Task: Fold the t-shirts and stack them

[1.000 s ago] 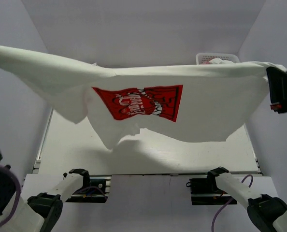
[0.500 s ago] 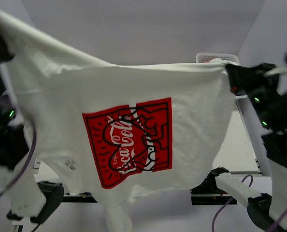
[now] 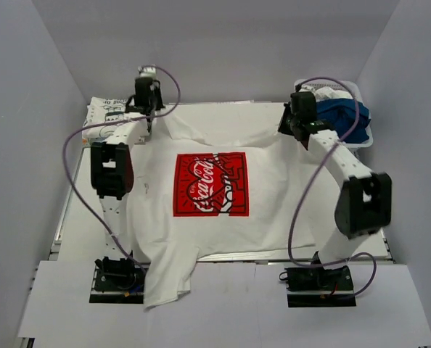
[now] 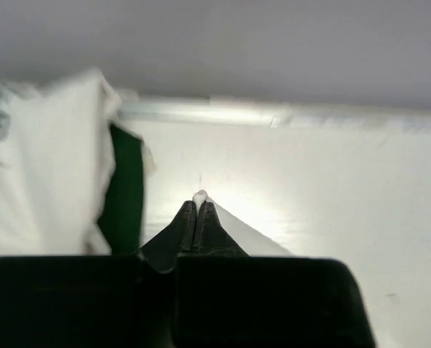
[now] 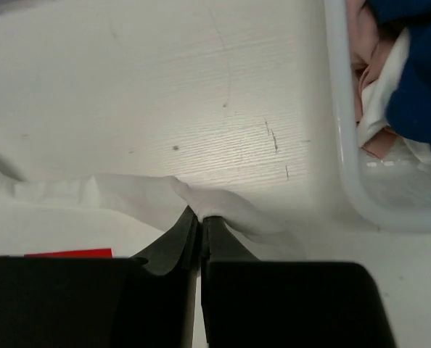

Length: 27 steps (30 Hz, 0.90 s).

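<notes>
The t-shirt's (image 3: pixel 208 232) far left corner is pinched by the left hand (image 3: pixel 149 123). Hung in the air a second ago, it is now spread flat on the surface (image 3: pixel 78 210). The right corner is pinched by the right hand (image 3: pixel 291 125); folding can probably be started.

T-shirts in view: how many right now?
6: red-print tee spread mid-table; dark-print tee and green tee folded far left; blue tee, white tee and pink tee in the basket. More may hide there.

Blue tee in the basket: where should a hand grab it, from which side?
Pinch the highest fold of the blue tee, coming straight down. It lies bunched inside the basket, whose walls likely block any sideways approach.
</notes>
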Motion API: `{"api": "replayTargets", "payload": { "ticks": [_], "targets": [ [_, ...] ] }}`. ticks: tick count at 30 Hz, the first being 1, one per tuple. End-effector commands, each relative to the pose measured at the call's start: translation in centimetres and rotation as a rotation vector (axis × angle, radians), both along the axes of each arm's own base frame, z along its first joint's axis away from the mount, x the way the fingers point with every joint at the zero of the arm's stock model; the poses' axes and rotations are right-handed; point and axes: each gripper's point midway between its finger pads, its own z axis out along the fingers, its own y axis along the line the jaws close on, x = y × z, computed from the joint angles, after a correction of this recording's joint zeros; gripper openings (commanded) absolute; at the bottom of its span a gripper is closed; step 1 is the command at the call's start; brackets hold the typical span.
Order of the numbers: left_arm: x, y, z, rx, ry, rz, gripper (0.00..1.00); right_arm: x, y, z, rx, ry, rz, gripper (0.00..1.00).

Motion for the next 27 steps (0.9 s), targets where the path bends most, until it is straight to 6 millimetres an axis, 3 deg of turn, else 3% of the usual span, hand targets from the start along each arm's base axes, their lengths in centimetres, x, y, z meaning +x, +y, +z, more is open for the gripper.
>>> {"api": "replayTargets", "payload": {
  "ticks": [1,2,3,5,6,7,8,9,13,14,15,16,17,19,20,21,22,23,24,25,26,27],
  "targets": [
    [1.7,-0.4,6.2,-0.01,-0.178,-0.034,0.0,5.4,0.9,-3.9,-0.005,-0.008,0.077,0.0],
    [3.0,-0.6,2.0,-0.004,-0.119,-0.034,0.0,5.9,1.1,-5.1,-0.002,0.026,0.096,0.0],
    [3.5,-0.8,0.5,-0.005,-0.1,-0.044,0.0,7.9,1.3,-5.5,0.002,0.027,0.097,0.0],
    [4.5,-1.2,-1.2,-0.035,-0.097,-0.047,0.0,9.3,1.7,-8.5,-0.007,0.092,0.125,0.0],
    [5.0,-1.5,-3.5,-0.037,-0.079,-0.057,0.0,10.2,1.6,-9.9,-0.015,0.116,0.128,0.0],
    [5.4,-1.8,-3.4,-0.042,-0.088,-0.073,0.0,11.0,1.7,-9.7,-0.012,0.109,0.13,0.0],
    [5.7,-2.1,-3.7,-0.056,-0.088,-0.079,0.0,11.2,1.5,-11.9,-0.019,0.149,0.122,0.0],
    [5.9,-2.1,-3.9,-0.056,-0.089,-0.079,0.0,11.5,1.3,-12.1,-0.02,0.149,0.114,0.0],
    [6.2,-2.2,-3.9,-0.117,-0.072,-0.079,0.0,12.9,0.4,-11.2,-0.037,0.114,0.076,0.0],
    [5.9,-2.4,-1.6,-0.123,-0.104,-0.094,0.0,13.0,-0.1,-10.8,-0.041,0.108,0.066,0.0],
    [5.2,-2.4,-2.1,-0.144,-0.076,-0.086,0.0,12.9,-0.5,-10.5,-0.045,0.108,0.061,0.0],
    [4.6,-2.4,-1.3,-0.145,-0.08,-0.086,0.0,12.7,-0.4,-9.9,-0.052,0.099,0.06,0.0],
    [2.2,-1.2,0.8,-0.162,-0.073,-0.02,0.0,12.1,-0.9,-8.5,-0.058,0.085,0.055,0.0],
    [1.1,-0.8,1.2,-0.156,-0.06,-0.002,0.0,11.9,-1.0,-8.5,-0.063,0.078,0.057,0.0],
    [-1.3,0.2,1.9,-0.165,-0.044,0.055,0.0,10.9,-1.0,-8.5,-0.063,0.095,0.068,0.0],
    [-2.6,-0.1,2.2,-0.162,-0.036,0.054,0.0,10.5,-0.9,-7.6,-0.069,0.081,0.084,0.0],
    [-4.6,0.0,-0.2,-0.148,0.028,0.085,0.0,9.4,-0.8,-8.8,-0.068,0.113,0.104,0.0],
    [-5.9,0.4,-0.2,-0.16,0.043,0.111,0.0,9.1,-0.8,-7.4,-0.072,0.088,0.106,0.0],
    [-7.9,0.9,1.6,-0.174,0.037,0.133,0.0,8.8,-0.9,-7.2,-0.075,0.086,0.11,0.0],
    [-9.9,0.8,-0.8,-0.191,0.105,0.137,0.0,8.0,-1.0,-8.3,-0.08,0.116,0.12,0.0],
    [-11.1,0.5,-1.1,-0.224,0.118,0.132,0.0,7.8,-1.2,-7.1,-0.085,0.091,0.117,0.0],
    [-12.7,0.6,-1.8,-0.235,0.156,0.145,0.0,7.4,-1.3,-7.6,-0.093,0.108,0.124,0.0]
  ]
}}
